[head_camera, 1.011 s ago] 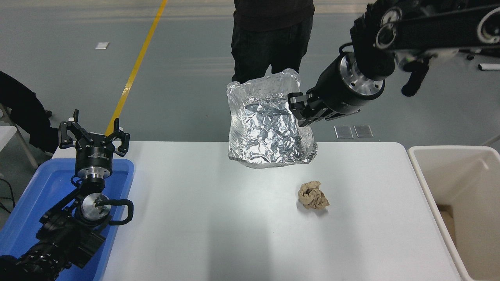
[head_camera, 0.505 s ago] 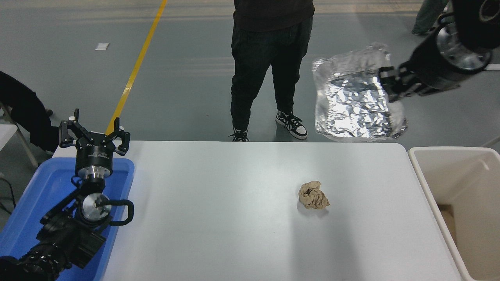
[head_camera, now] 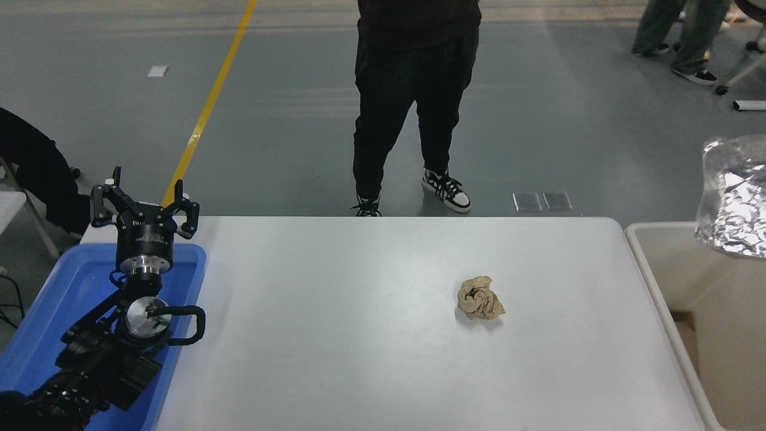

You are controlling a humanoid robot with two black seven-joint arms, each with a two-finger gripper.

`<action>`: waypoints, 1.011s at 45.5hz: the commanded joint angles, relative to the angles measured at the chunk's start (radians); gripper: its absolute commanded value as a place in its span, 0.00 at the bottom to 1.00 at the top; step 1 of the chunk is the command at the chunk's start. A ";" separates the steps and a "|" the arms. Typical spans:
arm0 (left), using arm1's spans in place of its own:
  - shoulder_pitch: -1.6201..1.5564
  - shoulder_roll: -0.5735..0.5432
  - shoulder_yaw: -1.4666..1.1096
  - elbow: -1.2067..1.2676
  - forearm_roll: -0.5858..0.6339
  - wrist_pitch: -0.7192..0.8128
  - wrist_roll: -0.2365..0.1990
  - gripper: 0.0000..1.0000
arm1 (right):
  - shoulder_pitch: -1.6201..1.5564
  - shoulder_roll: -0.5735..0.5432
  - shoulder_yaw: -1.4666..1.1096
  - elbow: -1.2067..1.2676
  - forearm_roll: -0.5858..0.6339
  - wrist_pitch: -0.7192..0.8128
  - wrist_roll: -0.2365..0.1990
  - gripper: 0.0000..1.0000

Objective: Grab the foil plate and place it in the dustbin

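Observation:
The shiny crinkled foil plate (head_camera: pixel 735 197) hangs in the air at the picture's right edge, partly cut off, above the far end of the cream dustbin (head_camera: pixel 658 263). The right arm and its gripper are past the frame edge and do not show. My left gripper (head_camera: pixel 143 203) is parked at the lower left over the blue tray, its fingers spread open and holding nothing.
A crumpled tan paper ball (head_camera: pixel 479 299) lies on the white table (head_camera: pixel 359 335) right of centre. A blue tray (head_camera: pixel 54 311) sits at the table's left end. A person (head_camera: pixel 416 90) stands at the far side; other people are at the top right and far left.
The foil plate has travelled right from above the table's far edge to above the dustbin. The right arm has left the picture. The left arm has not moved.

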 commanded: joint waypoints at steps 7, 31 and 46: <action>0.000 0.001 0.000 0.000 0.000 0.000 0.000 0.99 | -0.769 0.037 0.394 -0.369 -0.028 -0.229 -0.008 0.00; 0.000 0.001 -0.001 0.000 0.000 0.000 0.000 0.99 | -1.165 0.368 0.632 -0.804 0.084 -0.232 -0.125 0.00; 0.000 0.001 0.000 0.000 0.000 0.000 0.000 0.99 | -1.165 0.420 0.618 -0.814 0.081 -0.249 -0.139 0.62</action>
